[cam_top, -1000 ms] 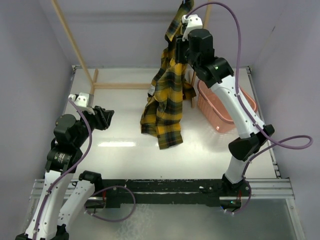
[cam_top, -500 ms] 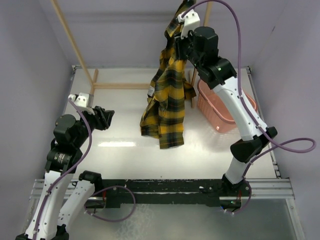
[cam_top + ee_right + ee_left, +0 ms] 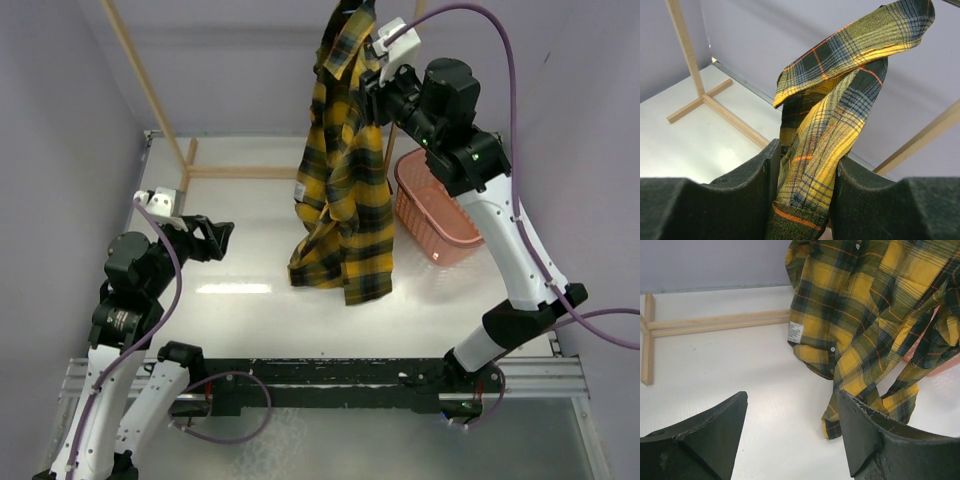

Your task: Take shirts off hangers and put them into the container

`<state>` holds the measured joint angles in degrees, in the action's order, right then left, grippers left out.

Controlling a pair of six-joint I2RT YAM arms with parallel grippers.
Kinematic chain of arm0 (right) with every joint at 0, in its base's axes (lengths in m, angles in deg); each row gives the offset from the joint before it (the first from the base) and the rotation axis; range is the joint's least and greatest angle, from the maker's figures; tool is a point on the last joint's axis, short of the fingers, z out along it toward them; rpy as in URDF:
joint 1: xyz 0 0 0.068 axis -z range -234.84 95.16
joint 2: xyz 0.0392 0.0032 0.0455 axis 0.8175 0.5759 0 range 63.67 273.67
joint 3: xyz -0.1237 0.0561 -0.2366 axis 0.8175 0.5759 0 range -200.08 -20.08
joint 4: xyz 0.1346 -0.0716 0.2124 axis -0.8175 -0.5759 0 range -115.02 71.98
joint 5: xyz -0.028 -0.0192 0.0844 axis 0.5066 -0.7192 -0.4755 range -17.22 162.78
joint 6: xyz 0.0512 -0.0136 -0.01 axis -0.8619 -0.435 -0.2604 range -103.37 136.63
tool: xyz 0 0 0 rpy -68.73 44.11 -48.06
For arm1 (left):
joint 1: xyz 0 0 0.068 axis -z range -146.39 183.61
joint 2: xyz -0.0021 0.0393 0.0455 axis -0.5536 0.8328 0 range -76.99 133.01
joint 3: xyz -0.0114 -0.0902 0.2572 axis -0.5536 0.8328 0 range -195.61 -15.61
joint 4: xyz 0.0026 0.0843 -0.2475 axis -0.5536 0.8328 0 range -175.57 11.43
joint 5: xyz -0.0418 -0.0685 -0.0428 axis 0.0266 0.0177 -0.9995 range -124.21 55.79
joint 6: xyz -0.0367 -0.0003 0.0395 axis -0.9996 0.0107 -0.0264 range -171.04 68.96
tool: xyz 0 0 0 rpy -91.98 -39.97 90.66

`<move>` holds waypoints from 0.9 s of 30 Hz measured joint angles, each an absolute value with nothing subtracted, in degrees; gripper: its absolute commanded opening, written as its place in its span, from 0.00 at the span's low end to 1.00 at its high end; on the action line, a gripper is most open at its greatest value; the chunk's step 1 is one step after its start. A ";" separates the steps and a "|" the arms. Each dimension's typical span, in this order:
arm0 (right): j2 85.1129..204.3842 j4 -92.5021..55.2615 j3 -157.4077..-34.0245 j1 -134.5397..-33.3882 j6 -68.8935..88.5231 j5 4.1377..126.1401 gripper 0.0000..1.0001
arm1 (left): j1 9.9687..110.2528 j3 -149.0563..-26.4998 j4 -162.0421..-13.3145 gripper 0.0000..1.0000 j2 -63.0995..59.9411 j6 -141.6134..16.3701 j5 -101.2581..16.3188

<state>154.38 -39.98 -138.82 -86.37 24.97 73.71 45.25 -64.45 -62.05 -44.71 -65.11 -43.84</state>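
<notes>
The right gripper (image 3: pixel 376 88) is raised high at the far middle, its jaws partly closed and pinching a bunched fold of the plaid shirt (image 3: pixel 345 190); the right wrist view shows the cloth squeezed between the two fingers (image 3: pixel 752 190); the shirt hangs down from that grip in a long drape, its white label (image 3: pixel 796 332) facing left; whether its lower hem touches the table (image 3: pixel 240 330) cannot be told; the pink basket (image 3: pixel 428 222) stands on the table just right of the hanging shirt, with nothing seen inside it; the left gripper (image 3: pixel 218 235) hovers well above the table at the middle left with its jaws wide apart and holding nothing, well apart from the shirt; the wooden rack (image 3: pixel 150 90) stands at the far left.
</notes>
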 measured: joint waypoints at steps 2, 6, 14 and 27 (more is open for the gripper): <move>154.28 -39.89 -138.58 -86.34 26.28 71.89 0.00 | 45.25 -64.45 -62.05 0.76 -44.71 -65.11 -43.84; 153.99 -39.67 -136.81 -87.22 29.25 69.25 0.00 | 45.25 -64.38 -62.22 0.77 -45.06 -65.09 -43.84; 152.11 -40.48 -134.69 -88.99 32.42 66.63 0.00 | 45.25 -63.60 -62.48 0.77 -45.72 -64.98 -44.10; 125.77 -38.28 -109.66 -90.47 22.41 45.95 0.00 | 45.25 -66.02 -68.43 0.74 -39.75 -63.45 -44.73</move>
<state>125.77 -38.28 -109.66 -90.47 22.41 45.95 45.25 -66.02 -68.43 -39.75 -63.45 -44.73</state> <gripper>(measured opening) 0.412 0.750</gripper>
